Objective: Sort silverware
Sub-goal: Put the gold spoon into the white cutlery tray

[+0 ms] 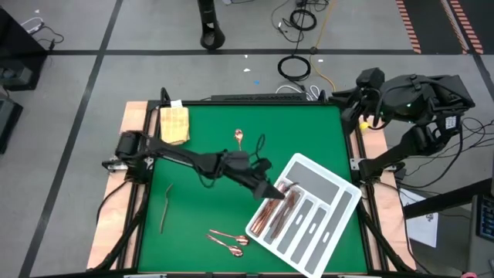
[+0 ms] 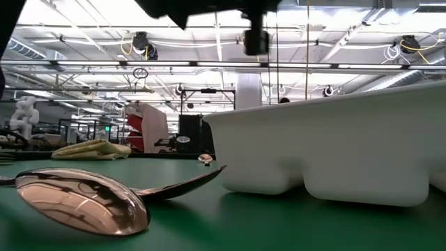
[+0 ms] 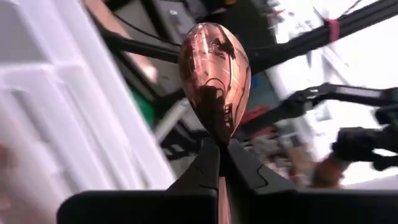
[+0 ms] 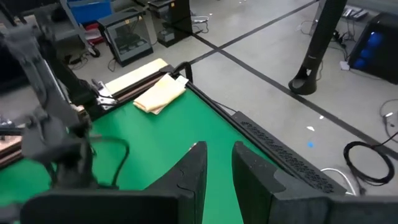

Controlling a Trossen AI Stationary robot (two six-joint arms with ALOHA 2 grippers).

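Left end effector (image 1: 266, 188) is reaching across the green worktop (image 1: 208, 208) to the left side of the white tray (image 1: 340, 220). Its fingers (image 3: 208, 165) are pinching the neck of a copper spoon (image 3: 215, 78), bowl sticking out ahead of the fingertips, tray compartments just beside it in the left wrist view.

Silverware relative to that end effector:
- a batch of copper pieces (image 1: 272, 214) is lying in the tray's leftmost slot, directly under and just past it
- two spoons (image 1: 228, 239) are lying on the worktop behind it toward the front edge, close together; the low view is showing one of them (image 2: 83, 199) bowl-down right at the camera
- one small spoon (image 1: 239, 139) is lying toward the back edge, near the arm's forearm
- a slim dark utensil (image 1: 165, 207) is lying well apart, toward the arm's base; type cannot be told

Folded tan cloth (image 1: 174, 123) is sitting at the far-left corner.

Right end effector (image 4: 217, 163) is parked off the worktop's far-right corner, fingers slightly spread, holding nothing.
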